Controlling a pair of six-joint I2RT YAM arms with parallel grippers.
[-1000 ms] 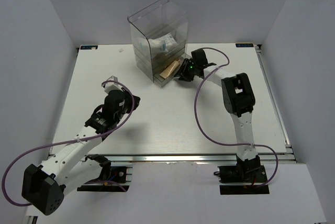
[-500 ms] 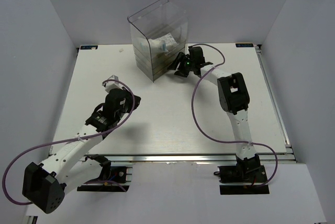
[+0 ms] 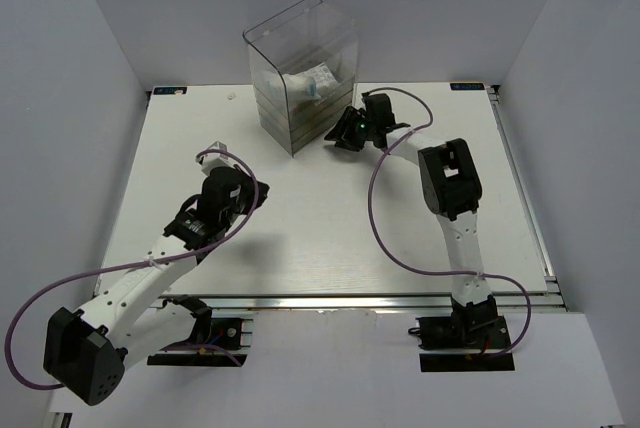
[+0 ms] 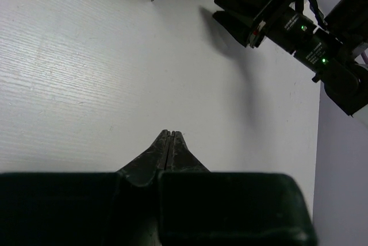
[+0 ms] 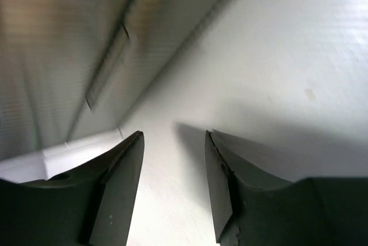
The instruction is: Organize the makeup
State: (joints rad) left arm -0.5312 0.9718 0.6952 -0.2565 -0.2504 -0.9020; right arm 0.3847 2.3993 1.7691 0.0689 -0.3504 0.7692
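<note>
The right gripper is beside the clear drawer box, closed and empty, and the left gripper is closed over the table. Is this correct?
Not quite. The right gripper is open, not closed: the right wrist view shows its jaws apart, holding nothing. The rest is right: it is beside the clear drawer box, and the left gripper is closed over the table.

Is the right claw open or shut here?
Open. The right wrist view shows the right claw with its fingers clearly apart, nothing held between them.
</note>
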